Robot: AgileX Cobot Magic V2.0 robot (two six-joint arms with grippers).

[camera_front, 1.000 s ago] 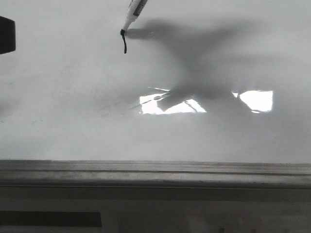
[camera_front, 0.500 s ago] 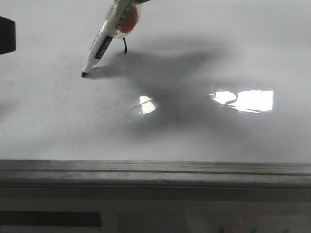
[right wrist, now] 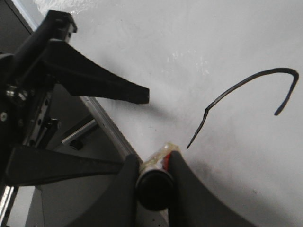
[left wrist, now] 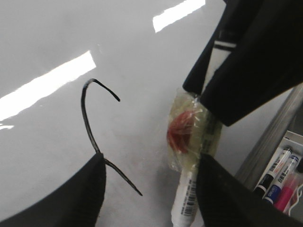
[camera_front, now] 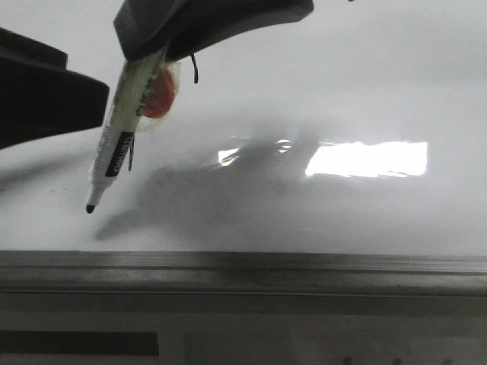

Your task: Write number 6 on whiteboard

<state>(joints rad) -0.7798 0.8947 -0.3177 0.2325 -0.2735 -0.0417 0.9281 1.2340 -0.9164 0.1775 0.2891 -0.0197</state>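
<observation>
The whiteboard (camera_front: 342, 91) is glossy white with a grey frame edge (camera_front: 243, 266) at the front. The number 6 is a thin black hooked arc with a straight leg (left wrist: 86, 113). It also shows in the right wrist view (right wrist: 246, 82), and only a short piece (camera_front: 195, 70) in the front view. My right gripper (camera_front: 152, 49) is shut on a white marker pen (camera_front: 116, 156), black tip (camera_front: 90, 208) down and slightly above the board, front-left of the stroke. Its black end sits between the fingers (right wrist: 154, 163). My left gripper (left wrist: 150, 161) is open and empty beside the pen.
A tray with several spare markers (left wrist: 277, 172) lies beyond the board's frame. A bright rectangular glare (camera_front: 365, 160) sits on the right of the board. The left gripper's dark finger (camera_front: 46, 99) reaches in from the left, close to the pen.
The right gripper carried the pen from the stroke toward the front-left and dropped into view at the top. The left gripper pushed further in from the left.
</observation>
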